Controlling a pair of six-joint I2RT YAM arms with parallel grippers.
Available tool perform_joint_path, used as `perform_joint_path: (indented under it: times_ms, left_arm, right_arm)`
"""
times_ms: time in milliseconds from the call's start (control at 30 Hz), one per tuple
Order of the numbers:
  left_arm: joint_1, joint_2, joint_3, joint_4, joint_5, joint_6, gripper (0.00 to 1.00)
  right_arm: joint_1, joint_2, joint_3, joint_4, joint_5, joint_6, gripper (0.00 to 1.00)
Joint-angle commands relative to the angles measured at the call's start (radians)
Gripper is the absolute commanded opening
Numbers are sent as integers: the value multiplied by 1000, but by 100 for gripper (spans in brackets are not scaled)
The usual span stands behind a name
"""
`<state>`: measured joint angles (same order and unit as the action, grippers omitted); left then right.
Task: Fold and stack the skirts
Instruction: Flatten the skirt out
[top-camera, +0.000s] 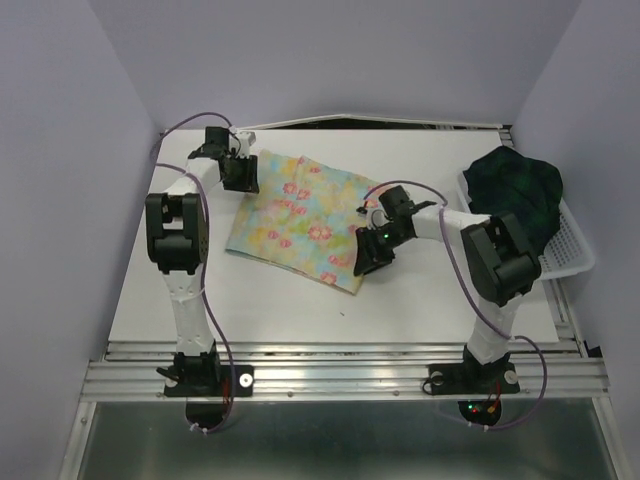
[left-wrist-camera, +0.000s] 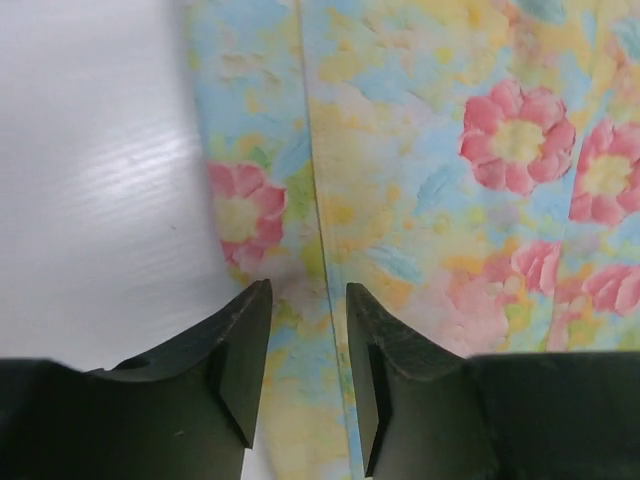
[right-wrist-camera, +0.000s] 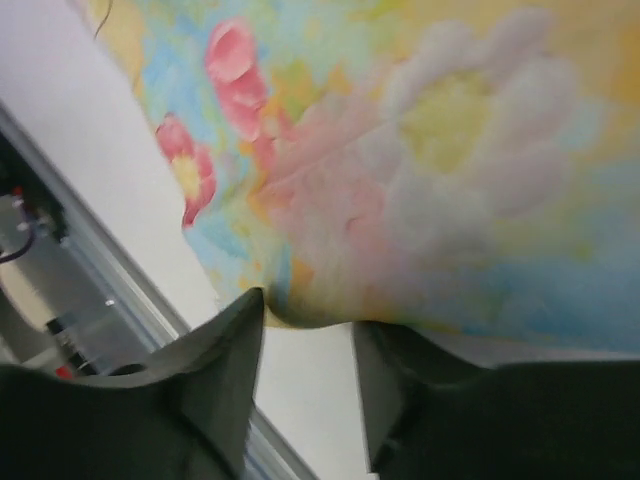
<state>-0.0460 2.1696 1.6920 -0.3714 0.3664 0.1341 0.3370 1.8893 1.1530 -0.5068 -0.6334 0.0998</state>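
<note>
The pale yellow floral skirt (top-camera: 300, 218) lies spread flat in the middle of the table. My left gripper (top-camera: 240, 180) stands at its far left corner, jaws half open (left-wrist-camera: 307, 290) and straddling a seam of the cloth (left-wrist-camera: 420, 200), which lies flat between them. My right gripper (top-camera: 368, 262) is at the skirt's near right corner. Its jaws (right-wrist-camera: 307, 312) are partly open, and the skirt's edge (right-wrist-camera: 420, 200) bulges against the fingertips with bare table showing in the gap. The dark plaid skirt (top-camera: 520, 190) sits bunched in the basket.
A white mesh basket (top-camera: 570, 255) stands at the table's right edge, beside the right arm. The table's metal front rail (top-camera: 340, 365) runs along the near edge. Lilac walls close in the left, right and back.
</note>
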Motion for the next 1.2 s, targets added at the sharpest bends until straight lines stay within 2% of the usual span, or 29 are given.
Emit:
perform_joint_path:
  times_ms: [0, 67, 167, 300, 367, 433, 500, 533, 633, 700, 867, 967, 1167]
  left_arm:
    - [37, -79, 104, -47, 18, 55, 56]
    - [83, -125, 112, -64, 55, 77, 61]
    - [92, -214, 43, -101, 98, 97, 61]
    - [90, -370, -216, -66, 131, 148, 61]
    - [87, -444, -279, -69, 161, 182, 61]
    - [60, -490, -351, -67, 119, 220, 61]
    - [51, -513, -409, -32, 71, 216, 60]
    - [52, -511, -422, -28, 71, 200, 60]
    - [51, -485, -434, -60, 103, 200, 56]
    - [-3, -473, -445, -66, 100, 211, 54]
    - [-66, -388, -440, -40, 5, 200, 52]
    - [-68, -285, -353, -58, -20, 196, 49]
    - [-66, -78, -115, -100, -75, 211, 48]
  right_arm:
    - [190, -33, -6, 86, -191, 119, 55]
    - [253, -51, 25, 108, -287, 152, 63]
    - [254, -64, 110, 88, -328, 129, 64]
    - [131, -82, 253, -96, -313, -6, 64]
    - [99, -85, 324, -150, -191, -140, 64]
    - [66, -84, 347, -168, -65, -248, 62]
    - [56, -49, 381, -150, 105, -299, 59]
    - [47, -26, 399, -150, 141, -323, 58]
    - [34, 49, 468, -153, 228, -376, 52]
    - [21, 106, 485, -150, 271, -403, 50]
    - [10, 191, 469, -127, 336, -443, 45]
    - [0, 211, 421, -119, 354, -465, 41]
    - [0, 131, 208, -82, 307, -442, 40]
